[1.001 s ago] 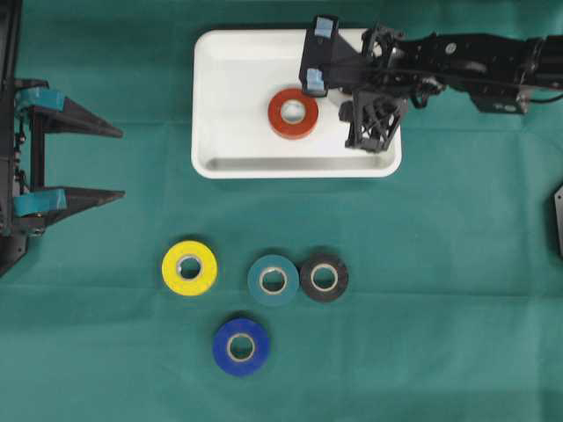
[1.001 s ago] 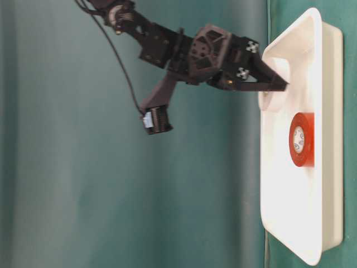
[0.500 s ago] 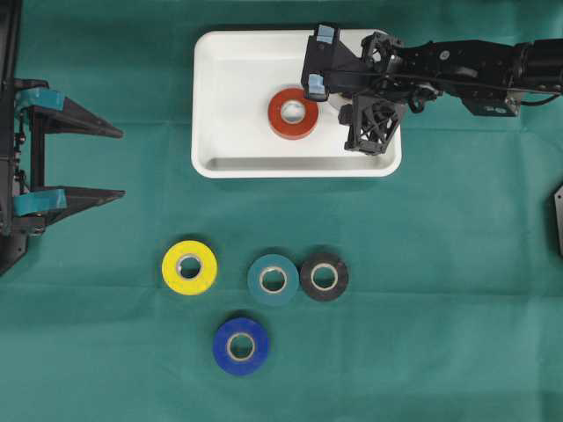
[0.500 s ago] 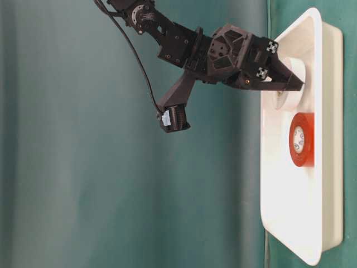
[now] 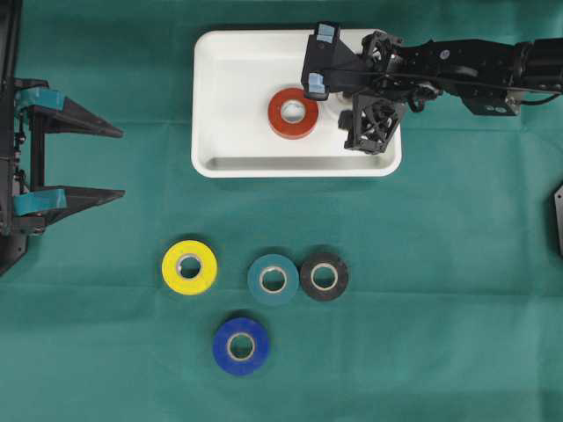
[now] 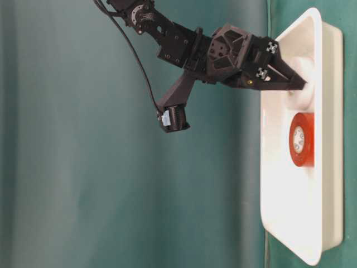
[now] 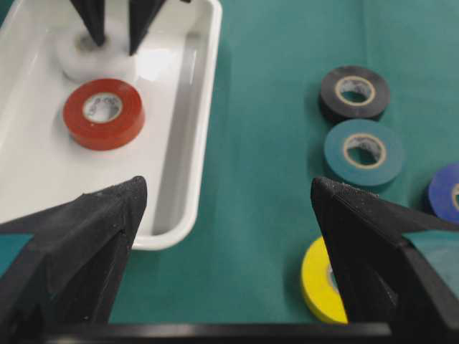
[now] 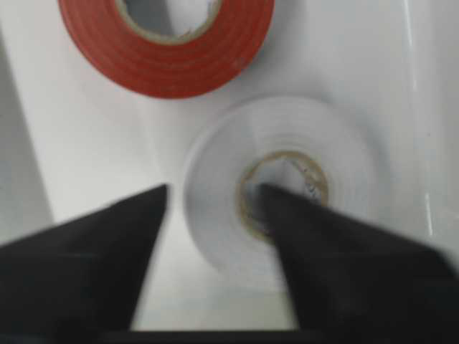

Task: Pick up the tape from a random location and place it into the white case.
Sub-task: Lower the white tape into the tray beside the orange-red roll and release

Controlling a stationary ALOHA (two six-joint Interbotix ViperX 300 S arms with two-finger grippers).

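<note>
A white tape roll (image 8: 301, 129) lies flat on the floor of the white case (image 5: 233, 88), next to a red tape roll (image 5: 294, 131). My right gripper (image 8: 211, 192) hangs just over it, open: one finger reaches into the roll's core and the other stands outside its wall with a gap. The table-level view shows the fingertips (image 6: 298, 85) at the white roll (image 6: 305, 97). In the left wrist view both rolls sit in the case (image 7: 193, 107). At the far left my left gripper (image 5: 120, 163) stays open and holds nothing.
On the green cloth below the case lie a yellow roll (image 5: 172, 268), a teal roll (image 5: 257, 281), a black roll (image 5: 339, 280) touching the teal one, and a blue roll (image 5: 224, 348).
My right gripper came down into the case with the white roll, then its jaws parted and let it go. The roll now lies flat. The left arm has not moved.
</note>
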